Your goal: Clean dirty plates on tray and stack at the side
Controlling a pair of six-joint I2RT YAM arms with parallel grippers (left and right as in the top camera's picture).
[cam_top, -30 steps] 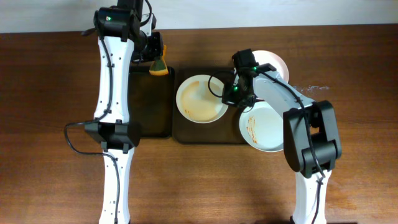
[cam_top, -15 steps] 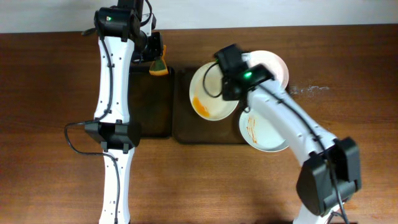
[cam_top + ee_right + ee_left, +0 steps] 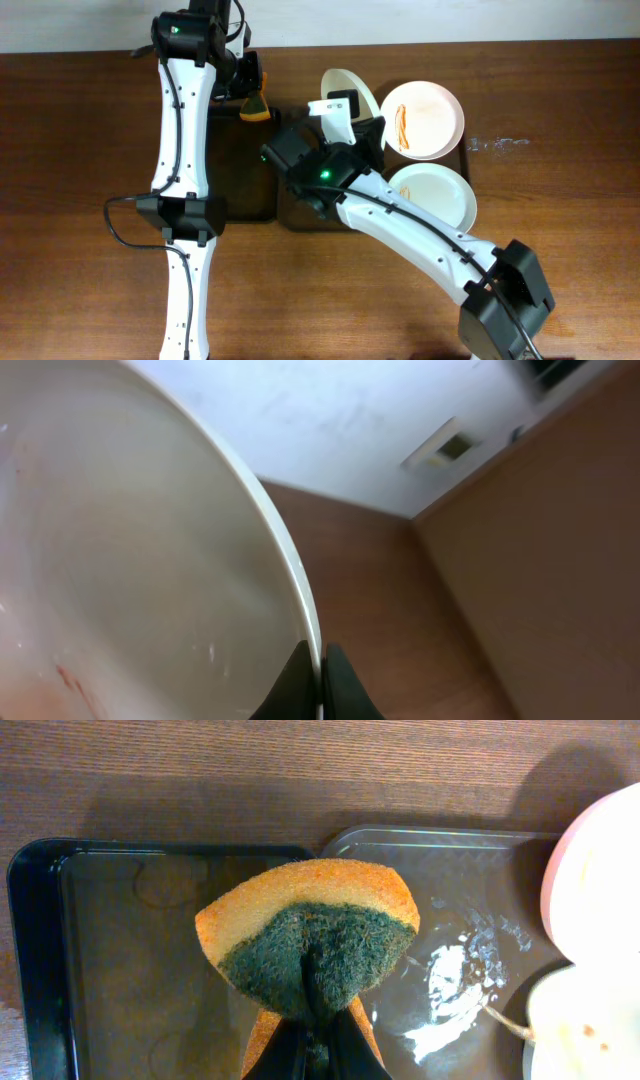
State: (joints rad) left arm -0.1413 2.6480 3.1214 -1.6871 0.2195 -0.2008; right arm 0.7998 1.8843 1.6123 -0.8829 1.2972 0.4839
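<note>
The tray (image 3: 292, 214) is the big brown one mid-table, just beside a narrower black tray (image 3: 245, 165) on its left. The right arm (image 3: 400, 225) sprawls diagonally across it, so from above most of the tray's middle is hidden. Three plates here: a streaked plate (image 3: 430, 125) with orange marks at the back right, an orange-streaked white plate (image 3: 440, 195) at the front right, and a third plate (image 3: 350, 88) tipped up on edge near the back. Its rim is pinched tight in the right claw (image 3: 322, 680), and there's a faint reddish smear on it. The left claw (image 3: 315, 1045) is clamped on an orange-and-green sponge (image 3: 310, 920), over where the two trays meet.
</note>
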